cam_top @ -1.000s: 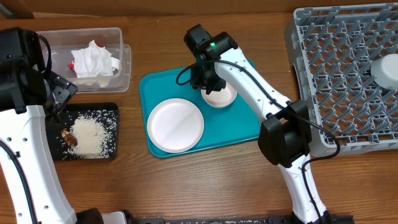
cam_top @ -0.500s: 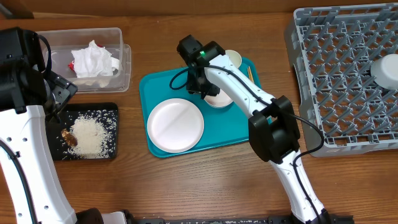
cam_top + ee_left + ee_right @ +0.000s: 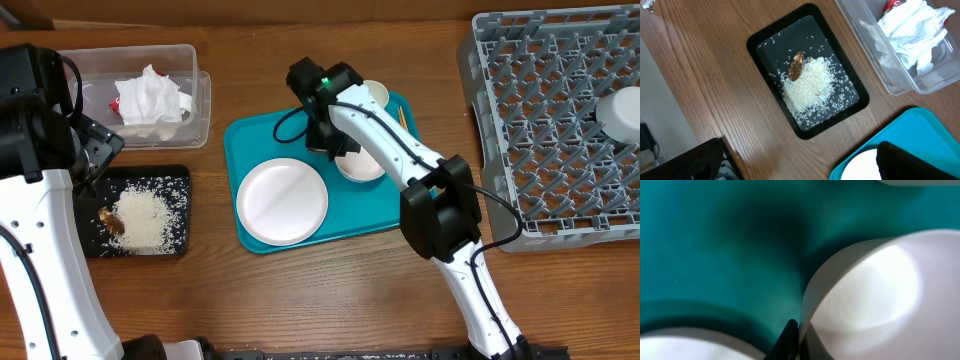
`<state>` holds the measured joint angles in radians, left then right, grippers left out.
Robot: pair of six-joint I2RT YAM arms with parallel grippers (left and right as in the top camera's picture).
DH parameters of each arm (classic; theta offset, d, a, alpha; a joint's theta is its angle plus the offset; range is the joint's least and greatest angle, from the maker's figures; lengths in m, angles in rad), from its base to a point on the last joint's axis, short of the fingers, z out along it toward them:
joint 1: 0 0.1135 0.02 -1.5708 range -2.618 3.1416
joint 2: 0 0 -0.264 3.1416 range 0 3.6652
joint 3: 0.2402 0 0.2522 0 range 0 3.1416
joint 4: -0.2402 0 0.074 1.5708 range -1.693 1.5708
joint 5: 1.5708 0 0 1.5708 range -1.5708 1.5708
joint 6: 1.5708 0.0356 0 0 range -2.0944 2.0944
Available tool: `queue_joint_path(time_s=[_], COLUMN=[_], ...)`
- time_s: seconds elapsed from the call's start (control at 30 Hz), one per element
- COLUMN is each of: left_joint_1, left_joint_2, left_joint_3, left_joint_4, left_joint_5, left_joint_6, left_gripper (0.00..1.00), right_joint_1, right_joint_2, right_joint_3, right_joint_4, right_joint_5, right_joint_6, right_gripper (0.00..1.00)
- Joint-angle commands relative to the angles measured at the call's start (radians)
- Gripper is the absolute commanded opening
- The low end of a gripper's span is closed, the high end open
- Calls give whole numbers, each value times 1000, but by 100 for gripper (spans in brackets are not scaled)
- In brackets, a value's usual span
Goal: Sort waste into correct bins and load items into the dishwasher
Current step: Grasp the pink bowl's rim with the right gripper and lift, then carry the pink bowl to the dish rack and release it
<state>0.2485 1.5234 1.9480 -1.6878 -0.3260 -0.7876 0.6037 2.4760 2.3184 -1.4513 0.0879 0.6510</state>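
The right fingers (image 3: 785, 345) have just clenched on the rim of the small round white bowl (image 3: 362, 165), nudging it slightly across the teal plastic tray (image 3: 250, 140), so dish loading is in hand and it probably needs lifting to the grey lattice dish rack (image 3: 560, 130).

We see tissues (image 3: 150, 95) and a red wrapper (image 3: 115, 104) in the clear tub (image 3: 198, 100) at the bench's far left corner. Rice (image 3: 140, 220) and a brown scrap (image 3: 110, 220) lie in the black tray (image 3: 178, 180) by the left edge. The plate (image 3: 282, 200) and bowl (image 3: 363, 168) sit upright mid-bench, and the grey rack (image 3: 550, 140) is far right.
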Motion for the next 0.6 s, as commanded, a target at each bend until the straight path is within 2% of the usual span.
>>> queue_joint_path(time_s=[0.0,0.2,0.23,0.37,0.57], left_joint_1=[0,0,0,0,0], left_joint_2=[1,1,1,1,1], left_joint_3=[-2,-2,-2,-2,-2], left_joint_4=[-2,-2,-2,-2,-2], left_joint_5=[-13,-13,-13,-13,-13], left_joint_6=[-24,-24,-24,-24,-24], left_gripper=[100,100,100,100,100], right_joint_1=[0,-58,-71,-156,-376], right_joint_2=[-16,-69,-94,-219,-405], right_joint_3=[115,338,353,370,370], right_joint_4=[-55,-243,-243,-243,-243], right_joint_5=[-23,-92,-151,-278,-284], right_joint_6=[-29,-127,-196,-296,-349], right_gripper=[4,4,4,4,4])
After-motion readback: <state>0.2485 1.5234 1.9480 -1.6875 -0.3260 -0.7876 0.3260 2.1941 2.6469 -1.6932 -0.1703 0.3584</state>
